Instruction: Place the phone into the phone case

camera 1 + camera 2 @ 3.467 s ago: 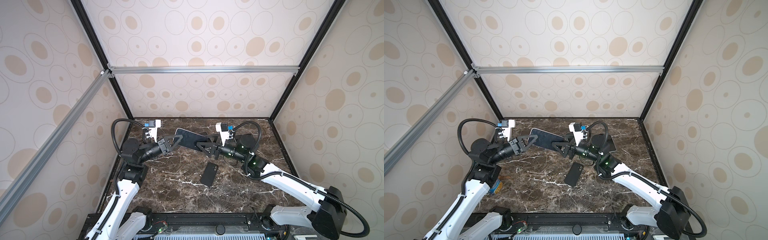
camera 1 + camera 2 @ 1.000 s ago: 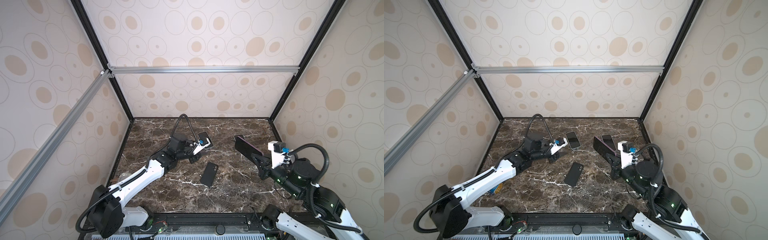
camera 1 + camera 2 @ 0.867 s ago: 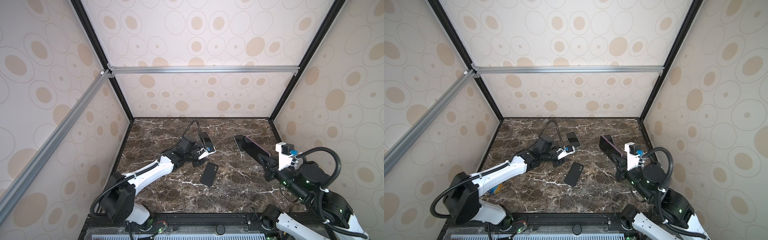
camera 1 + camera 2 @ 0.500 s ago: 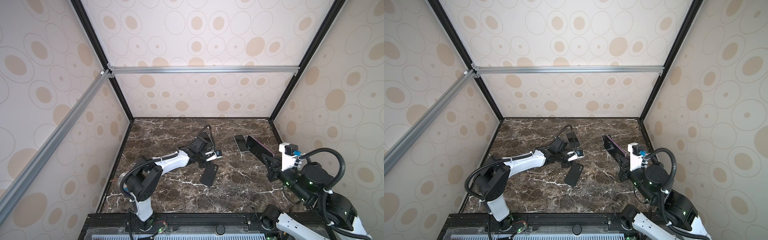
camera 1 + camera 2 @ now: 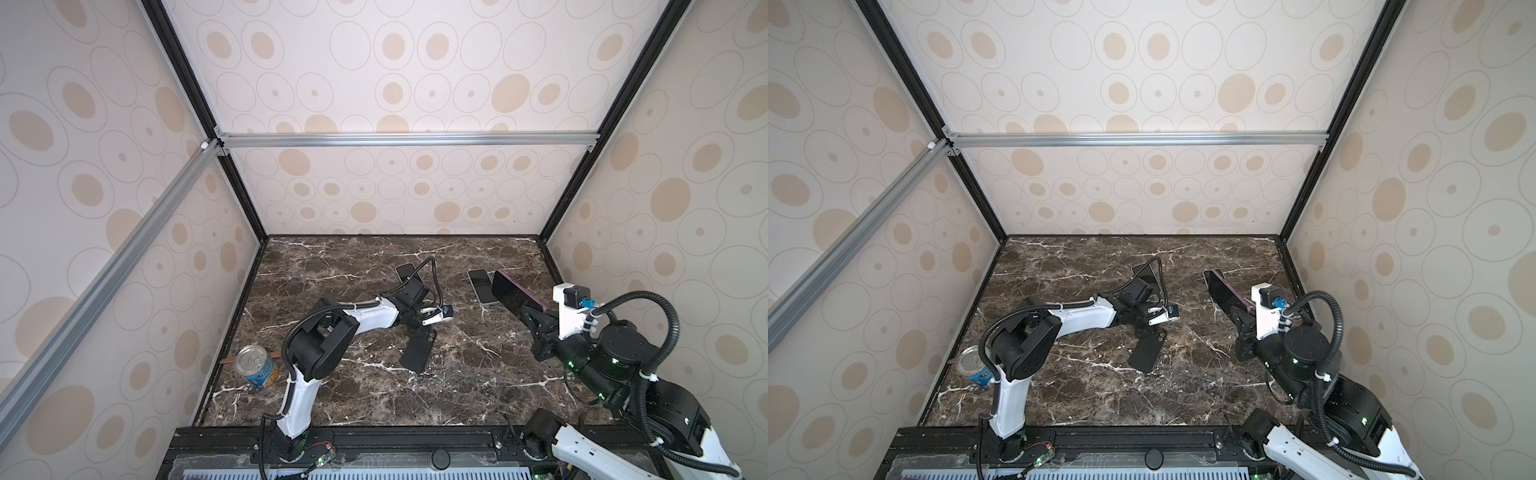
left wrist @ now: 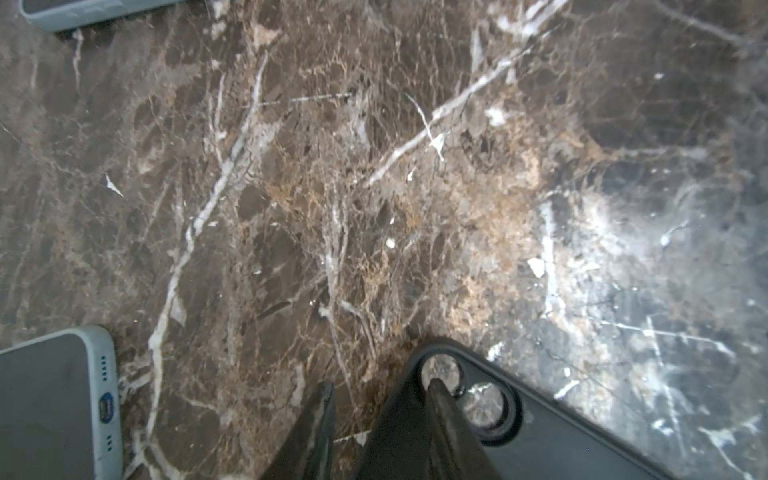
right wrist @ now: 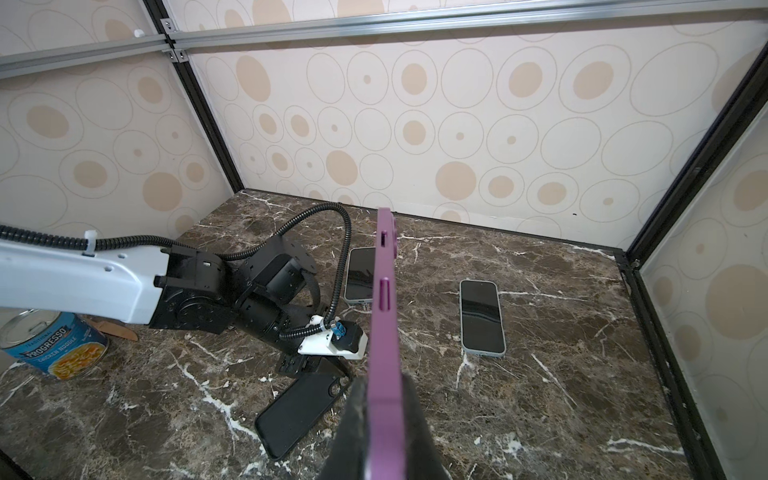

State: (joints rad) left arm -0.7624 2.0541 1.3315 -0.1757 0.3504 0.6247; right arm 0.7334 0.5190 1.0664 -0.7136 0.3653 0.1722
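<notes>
Phone (image 7: 384, 332): looks stiff, slick, breakable; right fingers (image 7: 351, 424) clamped on its flat faces.
Case (image 6: 540, 436): probably light, bendy; left fingers (image 6: 318, 415) apart, astride its rim.

Left gripper (image 6: 380, 386) down at black case (image 5: 417, 353) — narrowing, purple phone (image 5: 515, 297) drawn back rightward

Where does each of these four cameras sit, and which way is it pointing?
Top views: high over the front, looking down at the table; both arms show.
Left wrist: on the left arm, facing down close to the table; left hand at the black case.
Right wrist: on the right arm, looking across toward the back wall; right hand clamping the purple phone.
Shared: every view shows the black case.
</notes>
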